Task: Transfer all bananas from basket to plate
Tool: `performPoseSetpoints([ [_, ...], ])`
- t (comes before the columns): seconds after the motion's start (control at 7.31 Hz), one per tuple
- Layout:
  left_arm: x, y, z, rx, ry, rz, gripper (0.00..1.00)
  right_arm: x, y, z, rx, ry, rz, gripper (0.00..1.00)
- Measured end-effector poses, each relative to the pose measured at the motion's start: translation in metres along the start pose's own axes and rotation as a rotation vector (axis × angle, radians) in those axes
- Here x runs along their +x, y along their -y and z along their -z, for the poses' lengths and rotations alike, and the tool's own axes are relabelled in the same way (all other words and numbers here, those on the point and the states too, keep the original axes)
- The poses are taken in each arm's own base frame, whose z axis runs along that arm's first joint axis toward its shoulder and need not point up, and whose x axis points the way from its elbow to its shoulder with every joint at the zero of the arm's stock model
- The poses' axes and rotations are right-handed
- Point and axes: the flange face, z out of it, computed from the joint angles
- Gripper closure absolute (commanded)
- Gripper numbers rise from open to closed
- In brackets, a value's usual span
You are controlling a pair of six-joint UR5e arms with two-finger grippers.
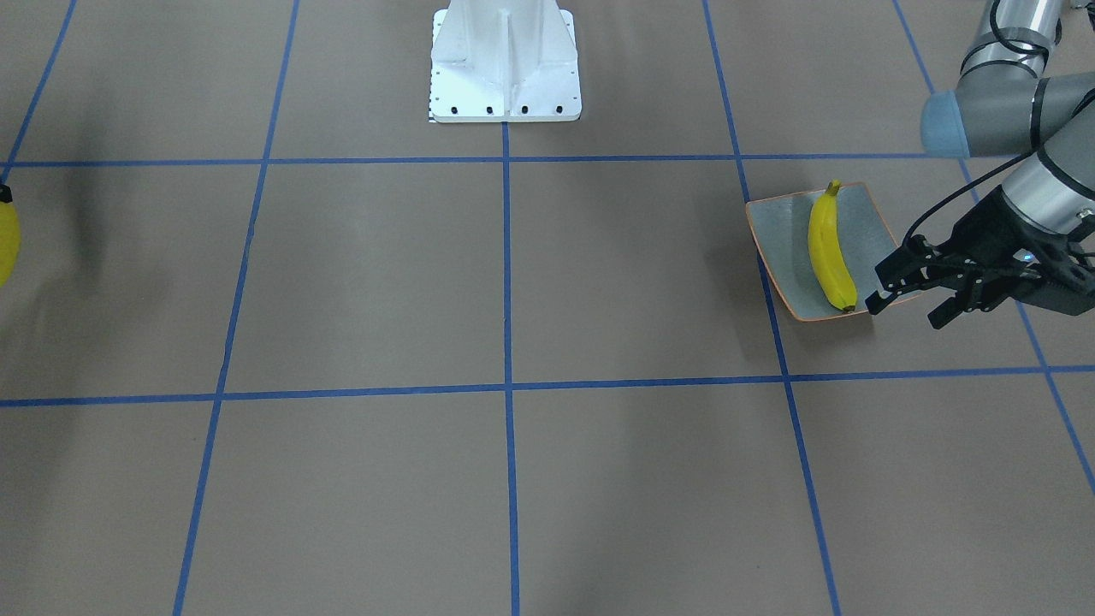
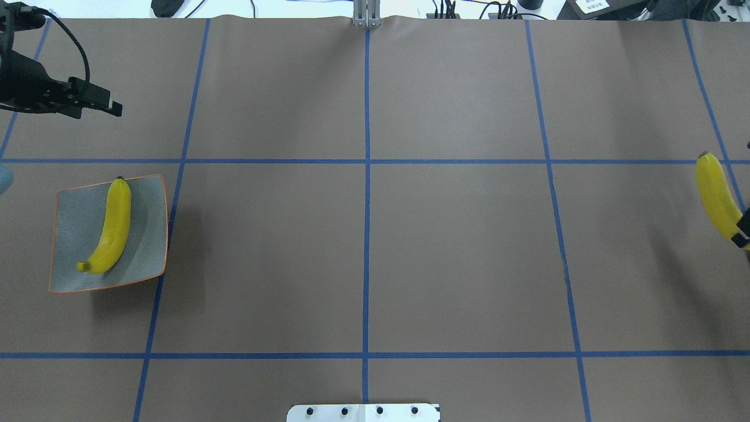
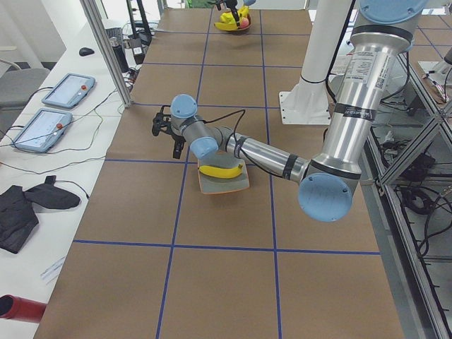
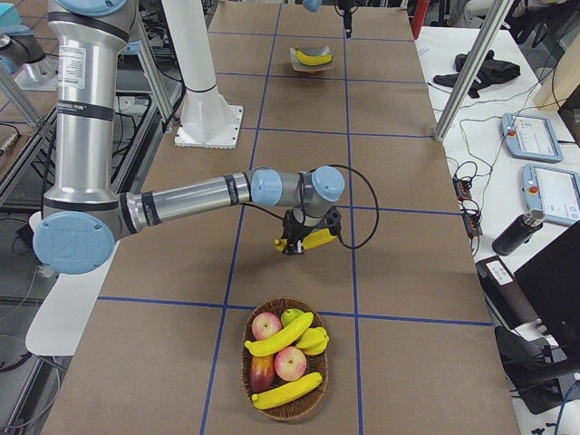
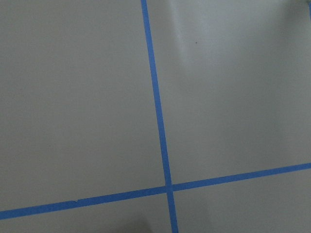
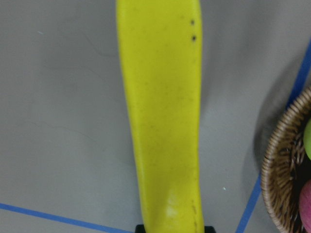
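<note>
Exterior right shows basket [image 4: 246, 355], bananas [image 4: 279, 336] inside, at counter's right end; overhead cuts it off. Right gripper [image 4: 304, 243] clamps a banana [image 6: 163, 121] near basket, forearm level. Left gripper [image 1: 905, 310] spread, empty, beside plate [image 1: 783, 248] carrying plate banana [image 1: 831, 248]

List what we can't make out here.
Right gripper: cut by overhead's right edge; banana fills the wrist view, hiding most of it.
Basket: small in right view; fruit may hide more bananas.
Front view: same banana cut by left edge.
</note>
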Motion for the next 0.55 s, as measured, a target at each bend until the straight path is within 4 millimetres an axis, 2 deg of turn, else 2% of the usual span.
performPoseSetpoints([
  [0.14,0.018,0.012,-0.004,0.005,-0.017,0.027,0.00,-0.055,0.042,0.037,-0.009,-0.004,0.022,1.00],
  [0.27,0.047,0.020,-0.015,-0.003,-0.043,0.063,0.00,-0.116,0.074,0.070,-0.027,-0.003,0.037,1.00],
  [0.41,0.087,0.022,-0.028,-0.013,-0.076,0.106,0.00,-0.172,0.092,0.091,-0.040,0.004,0.030,1.00],
  [0.55,0.129,0.022,-0.038,-0.008,-0.114,0.155,0.00,-0.221,0.102,0.099,-0.046,0.013,0.004,1.00],
])
